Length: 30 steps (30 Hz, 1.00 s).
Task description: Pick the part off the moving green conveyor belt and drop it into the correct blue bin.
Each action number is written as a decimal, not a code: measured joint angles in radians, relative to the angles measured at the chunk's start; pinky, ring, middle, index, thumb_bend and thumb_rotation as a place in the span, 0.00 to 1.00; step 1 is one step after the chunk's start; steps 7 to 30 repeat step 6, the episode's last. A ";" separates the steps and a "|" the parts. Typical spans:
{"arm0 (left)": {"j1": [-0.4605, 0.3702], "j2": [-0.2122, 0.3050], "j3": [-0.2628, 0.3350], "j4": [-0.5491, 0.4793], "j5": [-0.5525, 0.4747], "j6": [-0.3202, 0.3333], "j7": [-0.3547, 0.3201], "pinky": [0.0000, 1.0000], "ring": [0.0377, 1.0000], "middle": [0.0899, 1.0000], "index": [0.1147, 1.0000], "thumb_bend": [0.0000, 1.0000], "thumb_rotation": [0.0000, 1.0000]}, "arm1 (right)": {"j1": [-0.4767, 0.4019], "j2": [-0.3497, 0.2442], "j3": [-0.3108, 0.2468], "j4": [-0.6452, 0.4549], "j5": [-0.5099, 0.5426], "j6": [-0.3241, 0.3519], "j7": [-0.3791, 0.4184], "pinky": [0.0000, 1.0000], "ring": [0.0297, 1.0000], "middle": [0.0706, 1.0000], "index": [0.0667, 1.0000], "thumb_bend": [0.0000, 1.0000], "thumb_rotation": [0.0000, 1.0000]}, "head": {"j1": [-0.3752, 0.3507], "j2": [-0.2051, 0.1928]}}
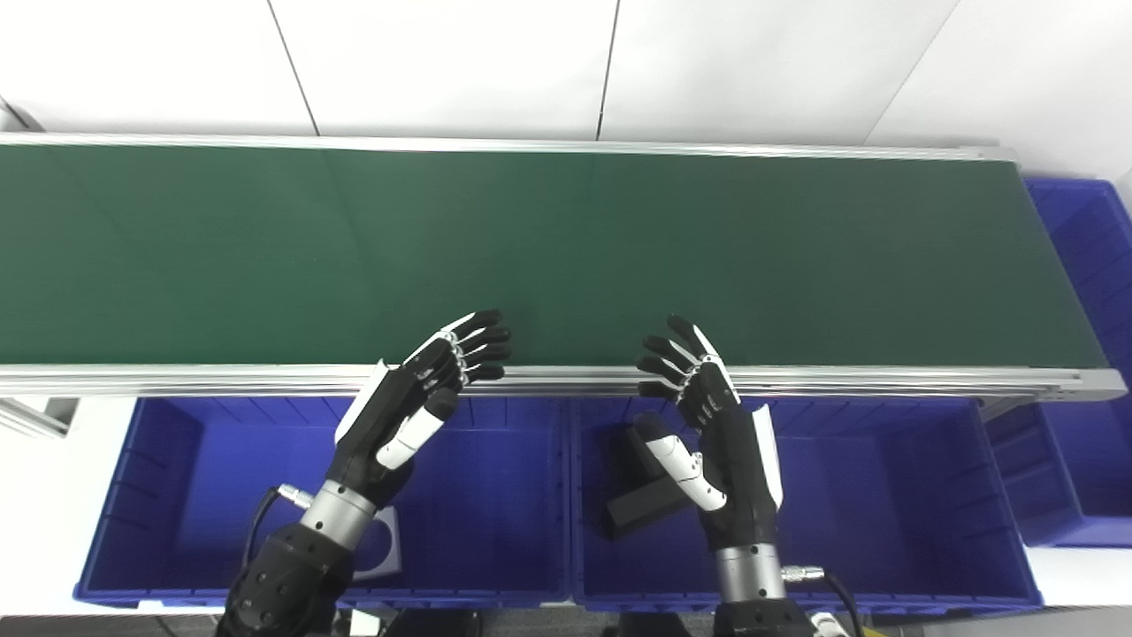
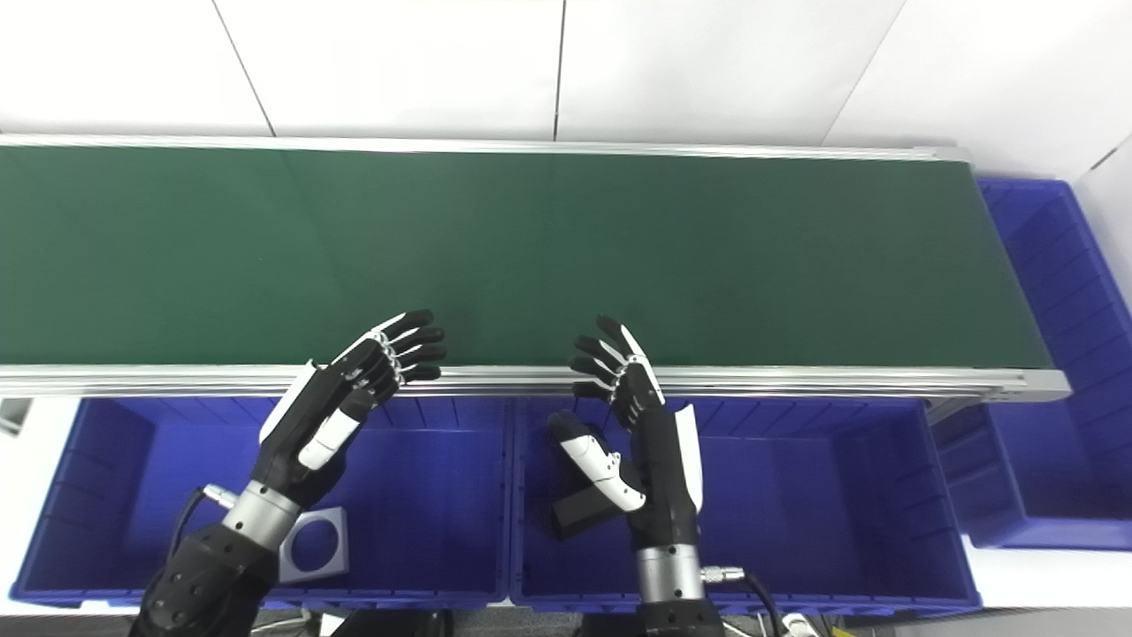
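White panelled wall [image 1: 442, 62] beyond, white floor [image 2: 1044, 575] possibly below, metal bracket [image 1: 35, 416] at left.

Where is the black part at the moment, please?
The black part lies inside the right-hand blue bin, near its left wall, just below the conveyor belt and partly behind the right hand.

The left hand [image 1: 416, 394] is held open, fingers spread; the right hand [image 1: 707, 425] is likewise held open, nothing grasped.
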 measured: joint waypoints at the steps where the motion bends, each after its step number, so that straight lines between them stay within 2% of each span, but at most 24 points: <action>1: 0.006 -0.005 0.002 -0.002 0.003 -0.007 0.006 0.77 0.81 0.82 0.82 0.73 0.74 | 0.001 -0.004 0.000 -0.002 -0.004 0.000 0.000 0.66 0.75 0.80 0.88 0.64 0.64 | 0.008 0.000; 6: 0.033 -0.010 -0.001 -0.023 0.051 -0.026 0.026 0.76 0.80 0.79 0.77 0.72 0.70 | 0.007 -0.025 0.000 -0.016 -0.006 0.000 0.001 0.66 0.74 0.79 0.86 0.64 0.61 | 0.045 -0.006; 30: 0.033 -0.010 -0.001 -0.023 0.051 -0.026 0.026 0.76 0.80 0.79 0.77 0.72 0.70 | 0.007 -0.025 0.000 -0.016 -0.006 0.000 0.001 0.66 0.74 0.79 0.86 0.64 0.61 | 0.045 -0.006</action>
